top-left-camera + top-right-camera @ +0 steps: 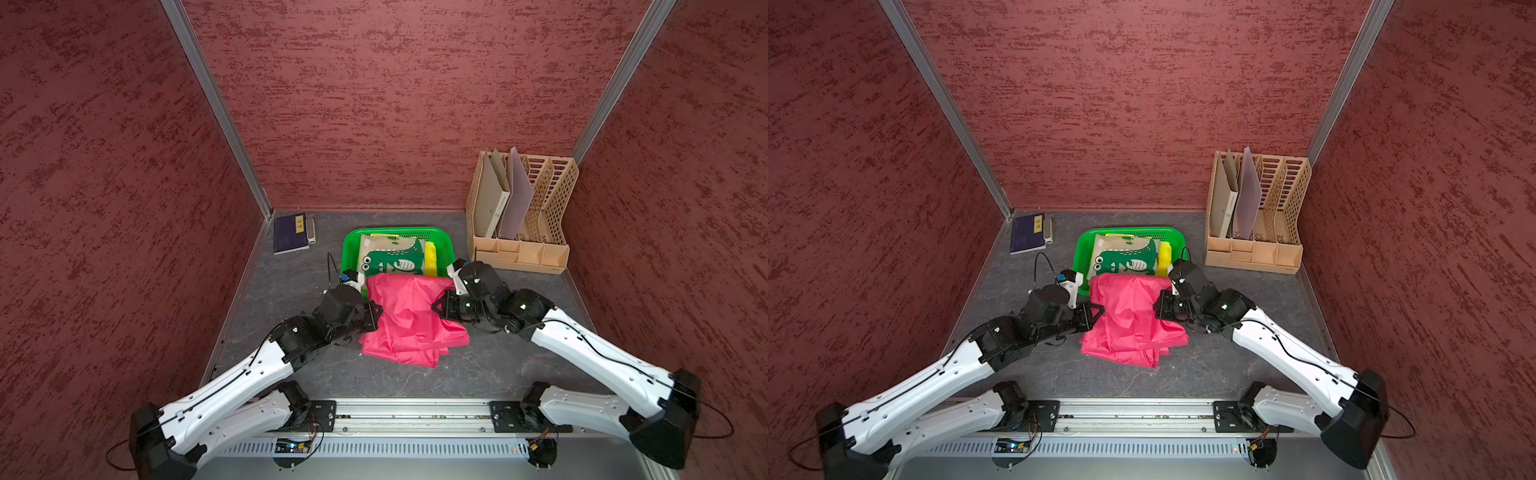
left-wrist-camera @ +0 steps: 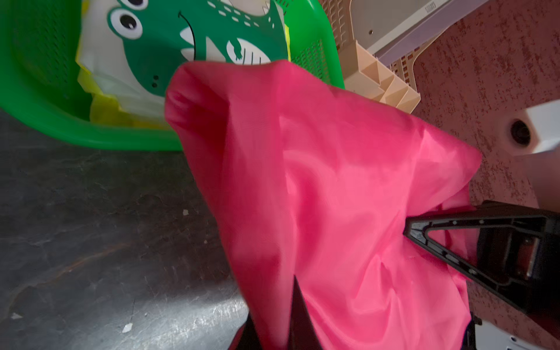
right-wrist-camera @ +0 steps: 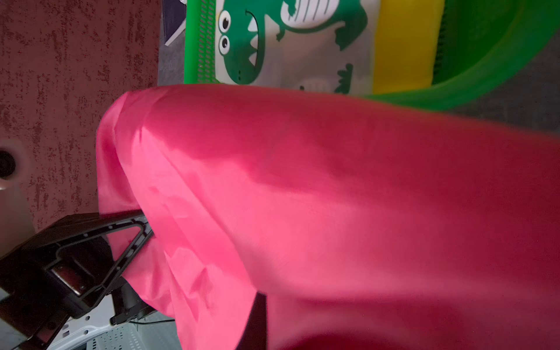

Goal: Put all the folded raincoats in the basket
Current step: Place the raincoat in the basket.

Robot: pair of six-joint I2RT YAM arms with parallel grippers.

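The folded raincoat [image 1: 409, 320] [image 1: 1129, 316] is bright pink and lies between my two arms. Its far edge overlaps the near rim of the green basket [image 1: 353, 241] [image 1: 1086, 245]. My left gripper [image 1: 376, 313] [image 2: 288, 303] is shut on the raincoat's [image 2: 333, 181] left side. My right gripper [image 1: 436, 305] [image 3: 260, 303] is shut on its [image 3: 303, 181] right side. Pink fabric hides most of both pairs of fingers. A dinosaur-print folded item [image 1: 392, 255] with yellow beside it lies in the basket [image 2: 60, 127] [image 3: 485, 75].
A tall beige file organizer [image 1: 519, 216] with folders stands at the back right, close to the basket. A dark blue notebook [image 1: 291, 232] lies in the back left corner. Red walls close three sides, and a metal rail [image 1: 407, 415] runs along the front.
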